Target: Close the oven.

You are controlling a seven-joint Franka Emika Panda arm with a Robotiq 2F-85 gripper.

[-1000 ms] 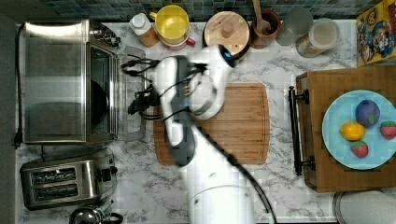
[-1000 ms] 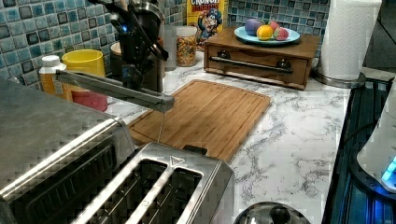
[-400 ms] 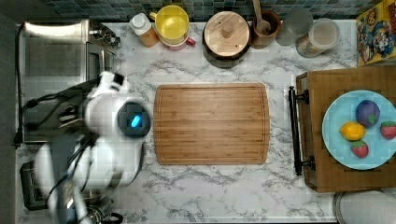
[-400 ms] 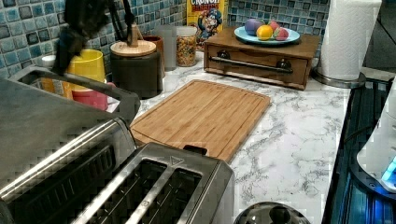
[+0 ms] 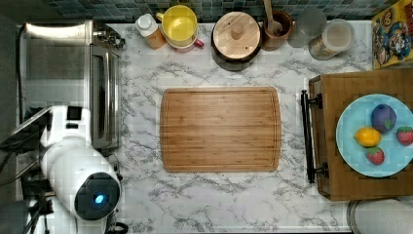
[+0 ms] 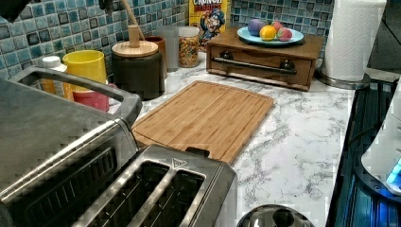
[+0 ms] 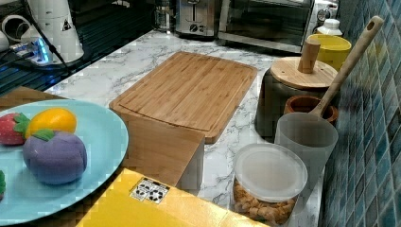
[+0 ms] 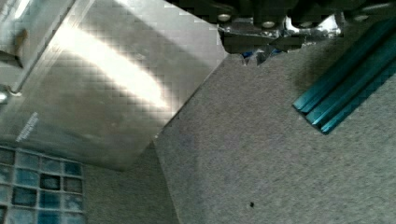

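I saw the oven (image 5: 68, 83) standing at the top view's left edge of the marble counter (image 5: 214, 200), against the tiled wall. From overhead its door (image 5: 103, 100) stood upright and shut against the body, the bar handle (image 5: 118, 97) running along the side that faces the cutting board (image 5: 220, 129). In the right view the oven (image 7: 265, 21) sat at the far end of the counter with its glass front closed, and in the left view its steel top (image 6: 42, 127) and handle (image 6: 90, 87) filled the near left.

The arm (image 5: 78, 170) was over the top view's lower left corner, its white body covering the near end of the oven and the toaster there. The gripper was hard to read: the wrist view showed dark hardware along one edge, a brushed steel panel (image 8: 107, 79), grey surface and a patch of blue tile (image 8: 37, 186), and I could not tell how far the fingers were spread or whether they held anything.

The toaster (image 6: 161, 189) sat just beside the oven in the left view, near the camera. The cutting board lay bare in the middle of the counter, well apart from the oven. A yellow cup (image 5: 179, 23) and a lidded dark canister (image 5: 236, 33) stood along the back wall, and a blue plate (image 5: 355, 117) of fruit rested on a wooden box (image 5: 341, 185) at the top view's right.
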